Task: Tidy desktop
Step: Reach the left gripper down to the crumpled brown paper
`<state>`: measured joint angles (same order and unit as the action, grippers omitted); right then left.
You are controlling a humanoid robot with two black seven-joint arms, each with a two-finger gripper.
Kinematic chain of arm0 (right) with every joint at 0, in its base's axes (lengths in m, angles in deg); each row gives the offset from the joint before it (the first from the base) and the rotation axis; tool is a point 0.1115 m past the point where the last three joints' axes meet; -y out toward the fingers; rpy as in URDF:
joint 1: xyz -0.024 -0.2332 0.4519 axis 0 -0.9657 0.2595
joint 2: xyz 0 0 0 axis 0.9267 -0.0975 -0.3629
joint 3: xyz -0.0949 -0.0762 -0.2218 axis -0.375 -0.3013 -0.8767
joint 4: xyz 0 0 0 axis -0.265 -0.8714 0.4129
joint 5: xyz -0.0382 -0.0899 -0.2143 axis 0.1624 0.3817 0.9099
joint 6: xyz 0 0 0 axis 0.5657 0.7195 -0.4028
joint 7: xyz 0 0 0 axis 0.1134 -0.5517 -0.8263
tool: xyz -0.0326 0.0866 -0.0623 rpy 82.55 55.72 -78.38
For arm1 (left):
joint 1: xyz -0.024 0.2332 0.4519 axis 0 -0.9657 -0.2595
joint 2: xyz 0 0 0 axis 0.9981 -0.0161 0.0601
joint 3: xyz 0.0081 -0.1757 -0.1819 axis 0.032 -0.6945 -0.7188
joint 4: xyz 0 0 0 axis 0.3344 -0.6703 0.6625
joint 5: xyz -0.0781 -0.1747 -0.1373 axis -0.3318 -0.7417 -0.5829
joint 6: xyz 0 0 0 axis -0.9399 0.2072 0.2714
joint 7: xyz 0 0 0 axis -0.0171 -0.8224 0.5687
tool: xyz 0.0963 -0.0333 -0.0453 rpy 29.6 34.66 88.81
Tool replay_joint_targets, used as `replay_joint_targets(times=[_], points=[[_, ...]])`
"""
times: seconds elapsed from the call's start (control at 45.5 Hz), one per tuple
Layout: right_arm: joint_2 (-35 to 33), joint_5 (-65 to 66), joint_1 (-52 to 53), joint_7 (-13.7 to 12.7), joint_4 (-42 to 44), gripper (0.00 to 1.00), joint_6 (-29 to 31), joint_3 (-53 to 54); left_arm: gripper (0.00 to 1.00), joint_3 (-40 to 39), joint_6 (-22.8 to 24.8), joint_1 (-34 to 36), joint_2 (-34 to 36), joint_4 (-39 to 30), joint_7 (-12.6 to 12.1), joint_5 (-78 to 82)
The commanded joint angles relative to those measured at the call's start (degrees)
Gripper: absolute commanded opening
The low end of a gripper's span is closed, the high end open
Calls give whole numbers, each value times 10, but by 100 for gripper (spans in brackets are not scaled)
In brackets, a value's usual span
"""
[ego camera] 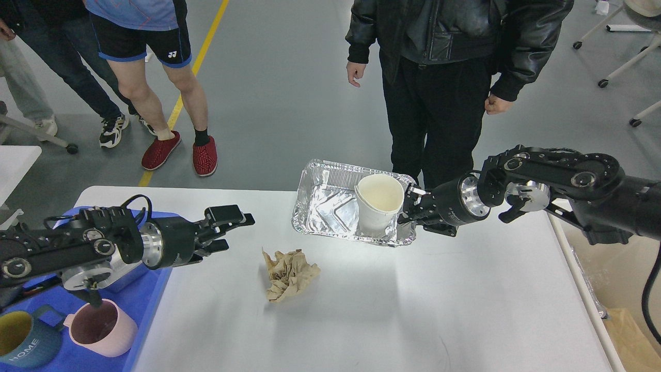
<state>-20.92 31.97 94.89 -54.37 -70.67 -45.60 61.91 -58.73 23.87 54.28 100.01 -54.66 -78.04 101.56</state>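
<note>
One desktop (361,310), one foil tray (325,212), one paper cup (377,206), one crumpled paper (289,274), one blue tray (150,289), two mugs (100,328), two grippers (227,230)

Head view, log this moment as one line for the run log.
right gripper: shut on foil tray rim, paper cup inside | left gripper: open, near crumpled paper | desktop: tidying unfinished

Bare desktop (413,310) lay open near and right; crumpled brown paper (289,274) (mid-table) and foil tray (323,212) blocked the far centre.
</note>
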Motion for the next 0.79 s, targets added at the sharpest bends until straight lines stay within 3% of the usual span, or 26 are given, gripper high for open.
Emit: replay_joint_targets(times=[0.0, 0.088, 0.33, 0.483, 0.769], points=[[0, 0, -2, 0, 1, 0, 0, 0, 93, 5, -18, -24, -42, 22, -35, 1], [2, 0, -2, 0, 1, 0, 0, 0, 93, 5, -21, -34, -62, 35, -52, 3], [4, 0, -3, 0, 1, 0, 0, 2, 93, 6, -24, -37, -120, 86, -61, 2], [1, 1, -3, 0, 1, 0, 0, 2, 93, 13, -24, -36, -169, 130, -82, 2], [-1, 1, -7, 0, -1, 0, -1, 2, 93, 24, -18, -38, -244, 229, -82, 2]])
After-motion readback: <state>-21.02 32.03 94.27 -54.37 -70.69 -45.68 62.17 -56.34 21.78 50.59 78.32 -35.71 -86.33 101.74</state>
